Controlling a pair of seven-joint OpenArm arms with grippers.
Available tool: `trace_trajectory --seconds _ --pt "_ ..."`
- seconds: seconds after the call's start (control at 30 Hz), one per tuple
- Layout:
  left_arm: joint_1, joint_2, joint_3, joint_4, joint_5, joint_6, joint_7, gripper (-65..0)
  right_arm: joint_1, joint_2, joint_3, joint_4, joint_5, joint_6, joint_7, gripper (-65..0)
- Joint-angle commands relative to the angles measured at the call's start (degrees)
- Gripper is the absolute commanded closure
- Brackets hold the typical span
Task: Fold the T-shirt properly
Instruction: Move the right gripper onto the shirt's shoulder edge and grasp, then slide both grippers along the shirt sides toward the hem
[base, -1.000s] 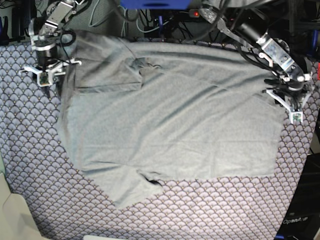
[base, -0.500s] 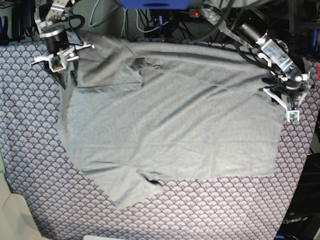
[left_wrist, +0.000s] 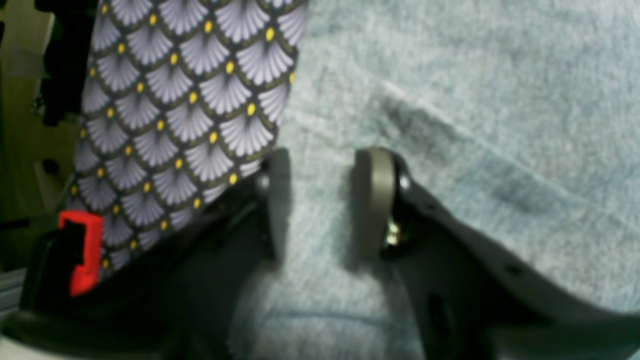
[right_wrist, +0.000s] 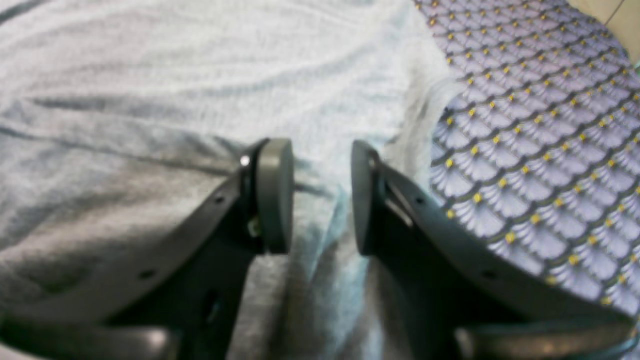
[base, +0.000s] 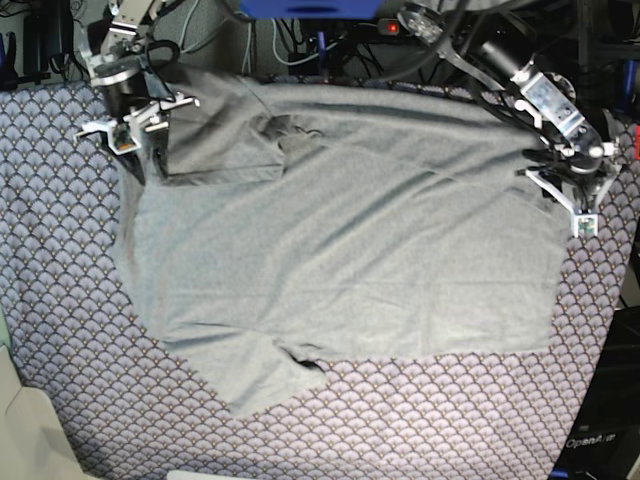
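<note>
The T-shirt (base: 340, 250) lies spread across the middle of the base view, mostly flat w/ a few diagonal creases. One sleeve is already tucked over near the upper left; another sleeve sticks out at the lower left. It covers most of the scallop-patterned tablecloth (base: 60, 300) on the worktop.

The right pincer (base: 135, 125) sits at the shirt's upper-left edge in the base view. In its wrist view the pads stand apart, w/ a raised ridge of grey fabric between them; nothing pinched yet. The left pincer (base: 575, 205) is at the shirt's upper-right edge. Its wrist view shows the pads (left_wrist: 372, 200) apart over grey cloth just beside the hem, w/ tablecloth to frame left; also not gripping.

Step in hand, probably: both arms lining up on opposite edges of the shirt's top side to grab for a fold. Next move calls for lowering onto the hem, closing on the cloth only, not the tablecloth under it, then lifting both sides evenly so the fabric doesn't skew.
</note>
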Motion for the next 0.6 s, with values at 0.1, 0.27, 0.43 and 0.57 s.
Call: trace_trajectory --seconds 0.1,0.27,0.43,0.57 --pt "-1.0 -0.6 0.2 1.3 -0.3 0.3 -0.7 -21.8 1.3 0.2 0.3 -1.4 -2.6 -0.2 1.7 -21.4" --pt "-1.0 -0.6 0.2 1.3 -0.3 0.3 -0.7 -21.8 2.3 0.2 0.5 -3.8 -5.0 -0.2 1.7 -21.4" --pt "-1.0 -0.6 0.1 1.4 -0.3 0.3 -0.7 -21.8 2.6 0.2 0.5 -3.6 -5.0 -0.2 1.7 -21.4" --pt "-1.0 -0.3 0.1 2.1 -0.3 0.3 -0.7 -21.8 3.8 0.2 0.7 -3.1 -5.0 -0.2 1.7 -21.4"
